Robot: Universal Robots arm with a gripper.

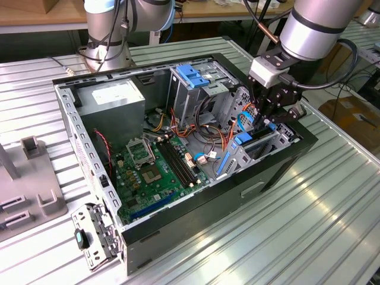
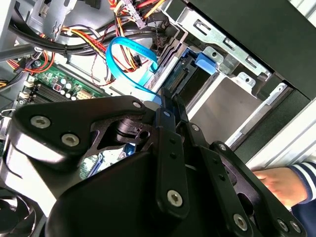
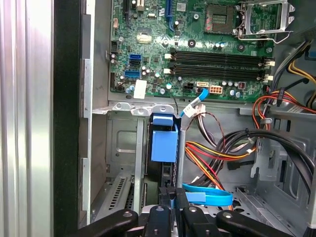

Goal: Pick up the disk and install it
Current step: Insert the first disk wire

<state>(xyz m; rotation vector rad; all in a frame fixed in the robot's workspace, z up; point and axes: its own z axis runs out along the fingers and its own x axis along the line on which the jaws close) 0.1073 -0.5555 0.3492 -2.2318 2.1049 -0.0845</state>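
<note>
The disk (image 3: 164, 140) stands on edge in the drive bay at the open computer case's front corner. I see its blue plastic frame and a dark thin edge below it. In the exterior view the disk's blue frame (image 1: 244, 141) sits low in the bay on that view's right. My gripper (image 3: 173, 196) reaches down into the bay with its fingers drawn close together on the disk's upper edge. In the second wrist view the gripper (image 2: 167, 106) pinches the thin edge beside a blue rail (image 2: 205, 61). From the exterior view the gripper (image 1: 268, 119) hangs straight over the bay.
Bundles of cables and a blue data cable (image 2: 128, 54) lie close beside the bay. The motherboard (image 1: 154, 172), the grey power supply (image 1: 113, 101) and a drive cage with a blue bracket (image 1: 193, 74) occupy the case. A person's hand (image 2: 276, 182) rests outside the case wall.
</note>
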